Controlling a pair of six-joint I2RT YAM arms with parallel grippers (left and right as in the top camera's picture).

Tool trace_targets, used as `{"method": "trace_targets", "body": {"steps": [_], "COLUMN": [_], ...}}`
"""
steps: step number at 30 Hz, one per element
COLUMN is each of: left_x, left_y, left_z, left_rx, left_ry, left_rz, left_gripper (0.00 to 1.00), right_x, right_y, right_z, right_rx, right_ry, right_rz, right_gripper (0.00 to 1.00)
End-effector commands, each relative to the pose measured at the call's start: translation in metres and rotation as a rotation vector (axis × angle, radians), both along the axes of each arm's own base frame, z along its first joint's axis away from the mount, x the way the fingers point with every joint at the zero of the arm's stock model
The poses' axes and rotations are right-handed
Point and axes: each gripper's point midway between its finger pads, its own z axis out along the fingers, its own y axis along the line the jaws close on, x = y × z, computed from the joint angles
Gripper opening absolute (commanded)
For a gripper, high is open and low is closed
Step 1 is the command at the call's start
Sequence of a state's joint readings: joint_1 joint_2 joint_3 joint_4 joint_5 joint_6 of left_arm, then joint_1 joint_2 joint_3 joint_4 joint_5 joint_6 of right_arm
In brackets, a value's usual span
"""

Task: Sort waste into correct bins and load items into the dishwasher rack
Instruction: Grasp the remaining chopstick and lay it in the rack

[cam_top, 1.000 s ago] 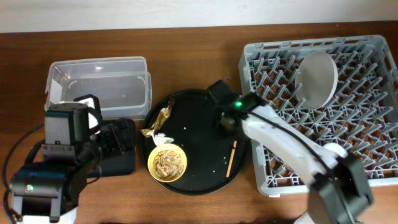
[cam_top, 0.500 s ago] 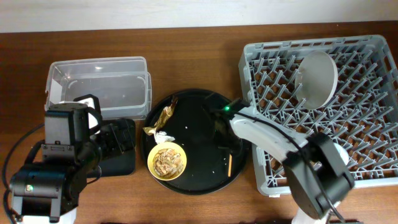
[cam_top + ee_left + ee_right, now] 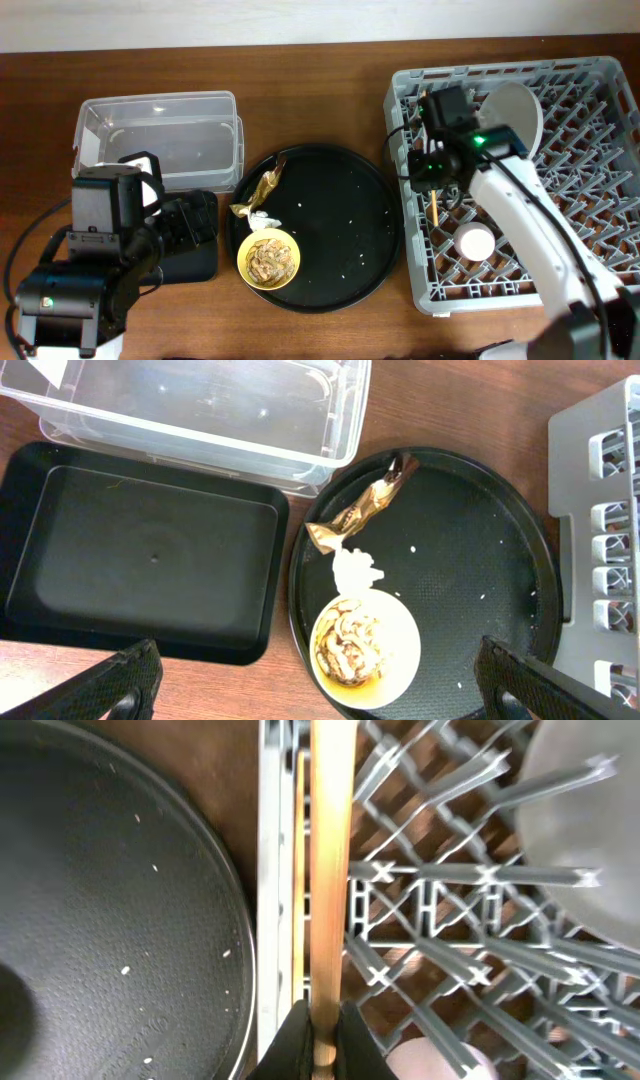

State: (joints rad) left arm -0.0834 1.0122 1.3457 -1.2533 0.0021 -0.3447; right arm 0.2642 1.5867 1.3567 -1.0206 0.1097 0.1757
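Note:
My right gripper (image 3: 433, 172) is shut on a wooden chopstick (image 3: 330, 870) over the left side of the grey dishwasher rack (image 3: 600, 75); the chopstick hangs below it in the overhead view (image 3: 435, 208). A second chopstick (image 3: 300, 900) lies along the rack's left wall. A pale plate (image 3: 512, 115) stands in the rack and a pink cup (image 3: 475, 242) sits in it. The yellow bowl (image 3: 268, 260) with tan food scraps (image 3: 350, 645), the gold foil wrapper (image 3: 262, 190) and the white tissue (image 3: 355, 570) lie on the round black tray (image 3: 340, 200). My left gripper (image 3: 330, 680) is open above the bowl. The blue cup is out of view.
The clear tub (image 3: 160, 135) stands at the back left, with the shallow black rectangular tray (image 3: 150, 560) just in front of it, partly under my left arm (image 3: 95, 250). Brown table shows between the round tray and the rack.
My right gripper closed on the chopstick on the round tray and carried it up and right over the rack's left side. The left arm has not moved.

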Motion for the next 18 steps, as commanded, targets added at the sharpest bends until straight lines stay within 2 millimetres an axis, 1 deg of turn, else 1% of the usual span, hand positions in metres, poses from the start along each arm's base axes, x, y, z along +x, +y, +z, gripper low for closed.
{"method": "trace_targets", "body": {"steps": [1,2,3,4,5,6,7,8,9,10,11,12,14,15,16,17,18], "left_x": [0.000,0.000,0.000,0.000,0.000,0.000,0.000,0.000,0.000,0.000,0.000,0.000,0.000,0.000,0.000,0.000,0.000], "left_y": [0.003,0.003,0.003,0.003,0.003,0.003,0.003,0.003,0.003,0.003,0.003,0.003,0.003,0.003,0.003,0.003,0.003], "left_z": [0.004,0.004,0.004,0.003,0.004,0.004,0.003,0.004,0.004,0.004,0.004,0.004,0.004,0.004,0.004,0.004,0.004], "left_rx": [0.004,0.004,0.004,0.004,0.004,0.004,0.004,0.004,0.004,0.004,0.004,0.004,0.004,0.004,0.004,0.004,0.004], "left_ry": [-0.011,-0.011,-0.011,-0.010,-0.011,-0.011,-0.010,-0.011,-0.011,-0.011,-0.011,-0.011,-0.011,-0.011,-0.011,-0.011,-0.011], "left_rz": [0.014,0.014,0.014,0.014,0.014,0.014,0.014,0.014,0.014,0.014,0.014,0.014,0.014,0.014,0.014,0.014,0.014], "left_gripper": [1.00,1.00,1.00,1.00,1.00,1.00,1.00,1.00,1.00,1.00,1.00,1.00,1.00,1.00,1.00,1.00,1.00], "right_x": [-0.005,-0.006,-0.008,-0.011,-0.015,-0.026,-0.037,-0.060,-0.077,-0.093,-0.105,-0.116,-0.133,-0.139,-0.139,-0.135,-0.133], "right_y": [0.007,0.007,0.007,0.006,0.005,0.007,0.010,0.013,0.010,0.006,0.003,0.002,0.001,-0.001,-0.003,-0.015,-0.023], "right_z": [-0.028,-0.024,-0.010,0.005,0.028,0.059,0.079,0.112,0.130,0.142,0.153,0.157,0.155,0.149,0.147,0.149,0.153], "right_rx": [0.020,0.026,0.034,0.043,0.059,0.106,0.152,0.217,0.239,0.247,0.255,0.266,0.277,0.269,0.260,0.198,0.163], "right_ry": [0.107,0.101,0.070,0.035,-0.028,-0.111,-0.161,-0.244,-0.293,-0.333,-0.370,-0.383,-0.351,-0.316,-0.309,-0.342,-0.372], "right_rz": [0.025,0.026,0.026,0.028,0.029,0.042,0.059,0.086,0.096,0.099,0.102,0.107,0.115,0.112,0.107,0.071,0.048], "right_gripper": [0.05,0.26,0.59,0.63,0.68,0.71,0.72,0.76,0.83,0.98,0.98,0.98,0.98,0.98,0.98,0.98,0.98]}}
